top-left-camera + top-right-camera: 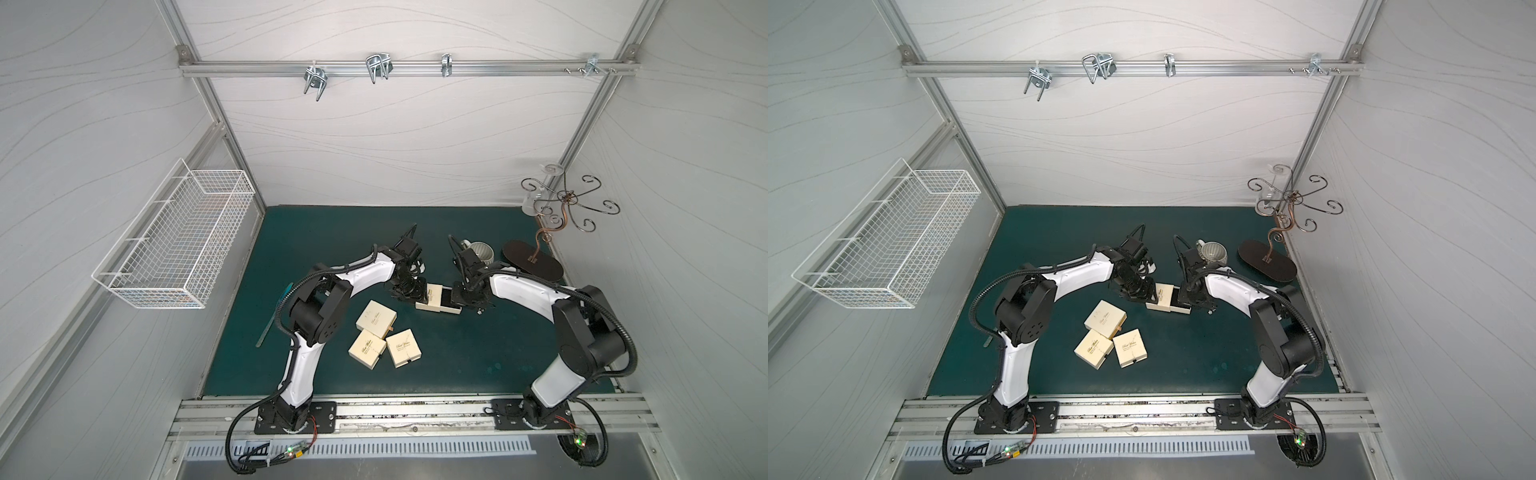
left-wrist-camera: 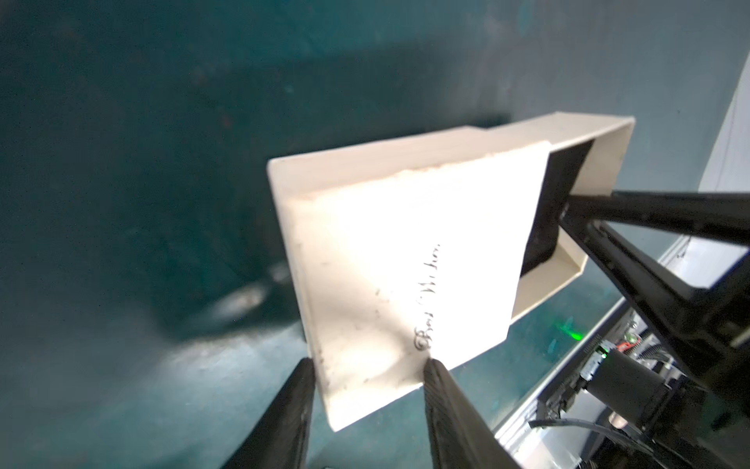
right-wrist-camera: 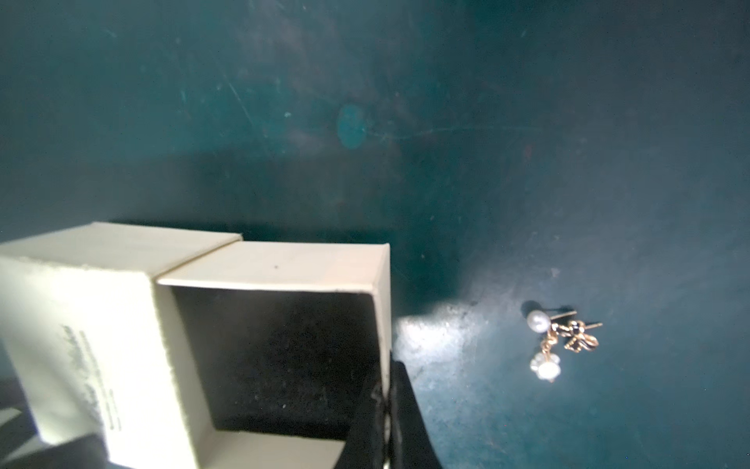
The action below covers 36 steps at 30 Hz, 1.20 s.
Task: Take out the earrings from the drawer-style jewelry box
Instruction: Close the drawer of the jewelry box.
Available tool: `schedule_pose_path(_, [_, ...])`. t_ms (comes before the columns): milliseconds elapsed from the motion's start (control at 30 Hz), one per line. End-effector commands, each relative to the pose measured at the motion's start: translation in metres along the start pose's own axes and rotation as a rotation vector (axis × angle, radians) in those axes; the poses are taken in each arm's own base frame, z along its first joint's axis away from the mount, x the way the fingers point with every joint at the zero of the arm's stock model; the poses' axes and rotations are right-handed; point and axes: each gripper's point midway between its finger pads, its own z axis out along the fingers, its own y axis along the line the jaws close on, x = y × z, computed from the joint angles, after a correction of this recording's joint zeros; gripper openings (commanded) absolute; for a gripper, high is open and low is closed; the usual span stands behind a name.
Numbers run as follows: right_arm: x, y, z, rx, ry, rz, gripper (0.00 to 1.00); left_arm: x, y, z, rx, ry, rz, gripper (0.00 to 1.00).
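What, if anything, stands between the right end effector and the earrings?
Nothing visible does. The earrings lie on bare green mat beside the open drawer, and only open mat separates them from the right end effector, which is shut on the drawer's end wall.

Box: cream matt cardboard, edges scuffed and rough; its drawer lined with black, fuzzy matt material. Earrings: shiny gold-toned metal with glossy pale beads. Tabletop: dark green, matt, scratched and stained.
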Motion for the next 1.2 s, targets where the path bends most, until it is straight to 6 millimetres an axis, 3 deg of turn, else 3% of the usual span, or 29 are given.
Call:
schedule_pose_path(0, [0.003,0.006,0.002,-0.003,0.020,-0.004,0.03,0.007,-0.012,0.005,0.049,0.031,0.037,0.46])
schedule_pose_path(200, [0.009,0.029,0.006,-0.108,0.045,-0.048,0.10,0.006,-0.012,0.005,0.042,0.027,0.042,0.46])
schedule_pose_path(367, [0.010,0.035,0.003,-0.145,0.029,-0.073,0.15,0.003,-0.006,0.001,0.002,0.003,0.045,0.46])
schedule_pose_path(600, [-0.004,0.011,-0.012,-0.148,-0.043,0.011,0.29,-0.009,0.000,-0.015,-0.013,-0.085,0.022,0.57])
schedule_pose_path(767, [-0.009,-0.015,-0.018,-0.142,-0.075,0.099,0.31,-0.021,0.001,-0.029,0.027,-0.162,-0.003,0.58])
schedule_pose_path(900, [-0.005,-0.028,-0.013,-0.131,-0.060,0.141,0.31,-0.022,0.002,-0.023,0.048,-0.146,-0.031,0.58])
schedule_pose_path(1167, [0.001,-0.010,0.002,-0.182,0.019,0.097,0.31,-0.023,-0.002,-0.011,0.080,-0.100,-0.041,0.57])
